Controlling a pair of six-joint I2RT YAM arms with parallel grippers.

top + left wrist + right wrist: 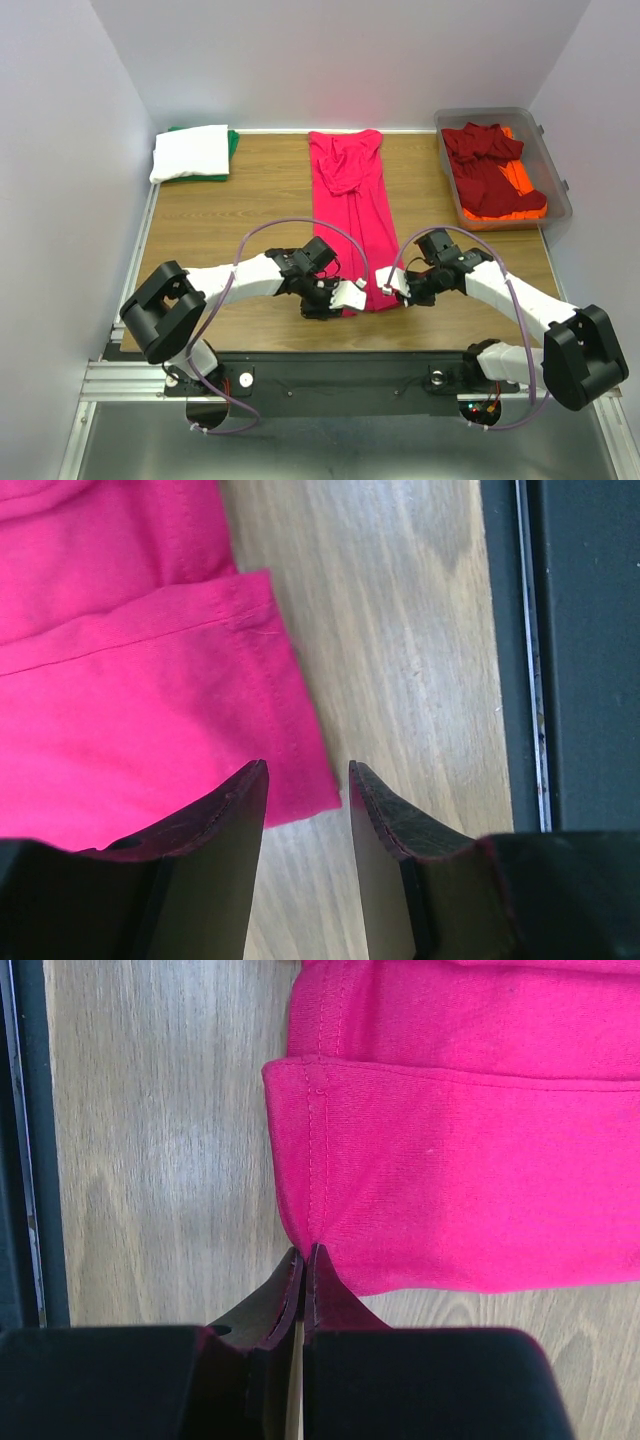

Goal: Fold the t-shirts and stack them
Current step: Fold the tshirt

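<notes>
Left gripper [350,295]: released. Its two dark fingers stand apart, bare wood shows in the gap, and the cloth's near left corner lies between them.
Right gripper [388,283]: clenched. Its fingers are pressed together to a thin slit.
Right gripper's hold: the closed tips meet the hem corner of the cloth. I cannot tell whether any fabric is pinched between them.
Bright pink-red soft cloth t-shirt [350,200]: it is folded lengthwise into a long narrow strip and lies flat. It runs away from both grippers toward the far edge, with its near end between the two sets of fingertips.
Strip's near left corner: it is between the left gripper's tips. In the left wrist view the stitched hem passes under one finger and the corner lies in the gap.
Strip's near right corner: it is touching the right gripper's tips, with a doubled, stitched edge just beyond them.
Folded white t-shirt [190,152]: it is well beyond the left gripper, on its outer side. It lies on a green t-shirt [233,148], of which only the edges show.
Clear grey plastic bin [553,165]: it is well beyond the right gripper, on its outer side.
Bin contents: a crumpled dark red t-shirt [490,170] lies over an orange t-shirt [525,182].
Wooden table [230,230]: it lies under both grippers and carries all the cloth and the bin.
</notes>
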